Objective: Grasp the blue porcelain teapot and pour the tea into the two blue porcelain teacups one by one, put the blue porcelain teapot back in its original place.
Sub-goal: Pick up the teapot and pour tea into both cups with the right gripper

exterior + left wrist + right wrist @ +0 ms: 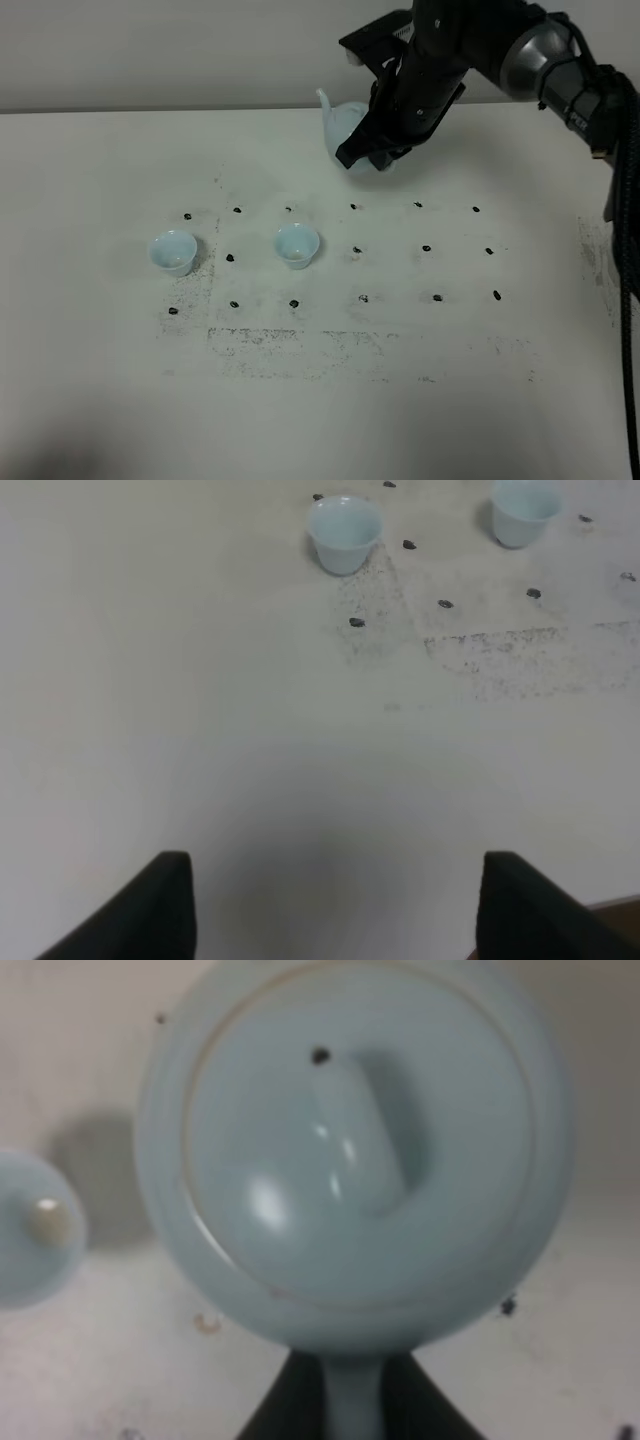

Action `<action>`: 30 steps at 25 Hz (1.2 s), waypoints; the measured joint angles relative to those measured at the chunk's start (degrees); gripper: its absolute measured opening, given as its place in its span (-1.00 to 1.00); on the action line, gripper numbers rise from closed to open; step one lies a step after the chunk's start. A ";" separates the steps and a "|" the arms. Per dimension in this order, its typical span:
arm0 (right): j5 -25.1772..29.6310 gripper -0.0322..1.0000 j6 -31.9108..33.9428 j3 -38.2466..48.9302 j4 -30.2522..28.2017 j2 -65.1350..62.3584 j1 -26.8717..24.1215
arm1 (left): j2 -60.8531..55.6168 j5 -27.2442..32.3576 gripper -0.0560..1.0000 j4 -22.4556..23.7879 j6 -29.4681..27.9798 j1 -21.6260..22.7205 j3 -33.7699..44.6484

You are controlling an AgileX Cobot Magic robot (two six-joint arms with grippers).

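**A:** Where's the pot, and who has it?

**B:** The blue porcelain teapot (343,128) is at the back of the bench (100,400), right of the middle. The right claw (349,1412) is clenched on its loop handle. The left claw (335,870) hangs released over bare bench, well apart and holding nothing.

**A:** Which way to the cups?

**B:** Both stand left of the pot and closer to the front. The nearer teacup (297,244) comes first, with the farther teacup (172,250) beyond it. The spout-to-handle line runs roughly across the bench, spout on the cups' side. So I'd judge a carry leftward and forward, then a tip over the spout.

**A:** Anything unclear?

**B:** The arm covers much of the pot, but the pot is lifted off the bench. The lid hides any tea — but a little brown shows in the nearer cup.
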 joint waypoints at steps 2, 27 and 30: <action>1.36 -0.78 -1.53 0.00 -0.04 -2.12 0.02 | 0.00 -0.06 0.26 0.00 0.00 0.00 0.00; -23.74 -0.78 -13.20 40.29 -2.36 -19.78 5.07 | 0.00 -0.06 0.26 0.00 0.00 0.00 0.00; -26.60 -0.78 -13.38 40.28 -4.78 -19.78 5.23 | 0.00 -0.06 0.26 0.00 0.00 0.00 0.00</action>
